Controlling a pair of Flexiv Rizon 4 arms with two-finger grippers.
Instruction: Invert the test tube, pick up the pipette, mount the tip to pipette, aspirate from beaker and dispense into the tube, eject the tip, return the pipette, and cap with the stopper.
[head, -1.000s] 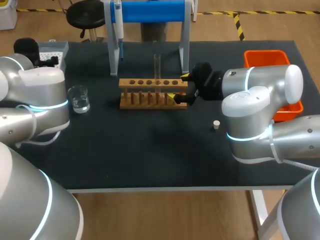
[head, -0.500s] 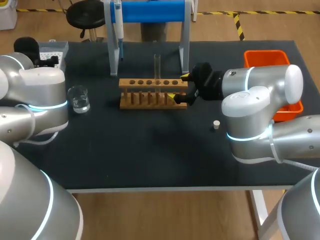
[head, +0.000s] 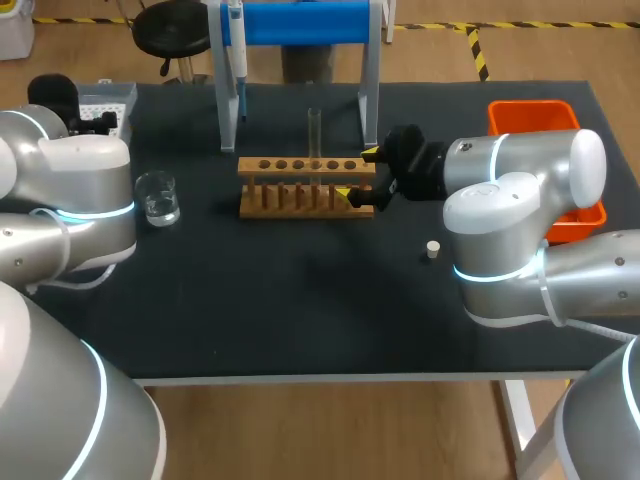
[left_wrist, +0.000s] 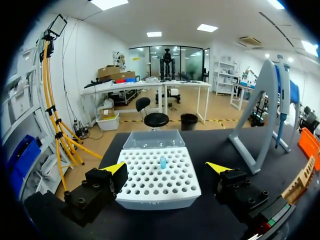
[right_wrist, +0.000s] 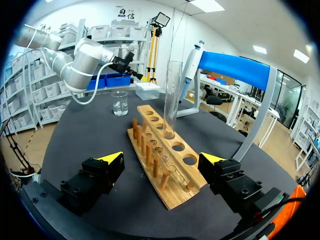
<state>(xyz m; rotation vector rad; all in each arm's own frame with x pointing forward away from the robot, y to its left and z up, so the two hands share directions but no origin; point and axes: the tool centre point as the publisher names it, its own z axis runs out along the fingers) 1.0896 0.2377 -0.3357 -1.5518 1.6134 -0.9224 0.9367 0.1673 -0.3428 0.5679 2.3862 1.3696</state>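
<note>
The right gripper (head: 358, 175) stands wide open, holding nothing, with the near end of the wooden rack (right_wrist: 150, 150) between its fingers and clear of both. The test tube (right_wrist: 172, 95) stands upright in a rack hole, at ten o'clock from that gripper in the head view, and looks empty. The beaker (head: 157, 197), at nine o'clock, holds clear liquid. The stopper (head: 433, 249) lies at four o'clock. The left gripper (left_wrist: 167, 170) is also open and empty, with the tip box (left_wrist: 155, 182) between its fingers; the box holds one blue tip (left_wrist: 163, 162). The pipette (head: 237, 50) hangs on its stand (head: 300, 22).

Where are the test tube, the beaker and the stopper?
test tube (head: 314, 130), head view, middle of its glass wall.
beaker (head: 157, 198), head view, its glass side.
stopper (head: 433, 249), head view, its top.
</note>
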